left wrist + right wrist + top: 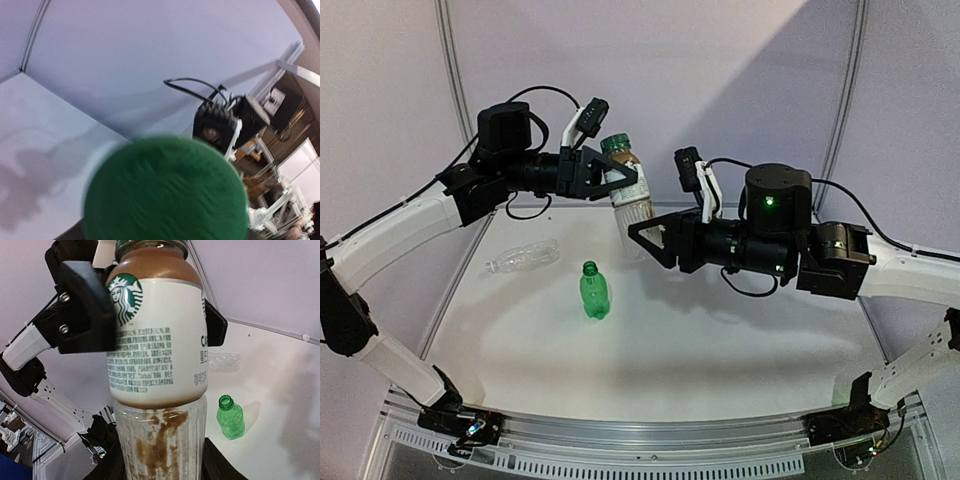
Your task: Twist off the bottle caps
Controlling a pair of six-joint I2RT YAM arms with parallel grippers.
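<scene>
The labelled bottle [634,208] hangs tilted above the table, brown residue in its clear ribbed lower half [160,440]. Its dark green cap [614,143] is on the neck and fills the bottom of the left wrist view [165,192]. My right gripper [638,228] is shut on the bottle's lower part. My left gripper [618,180] comes in from the left, its fingers [85,310] pressed against both sides of the white label just under the cap. The green bottle [594,290] stands on the table with an open neck. The clear ribbed bottle [523,256] lies on its side.
The white table [720,330] ends at a metal rail [650,430] along the near edge. Grey walls with upright seams close off the back and sides. The right arm's wrist camera [215,127] sits close beyond the cap.
</scene>
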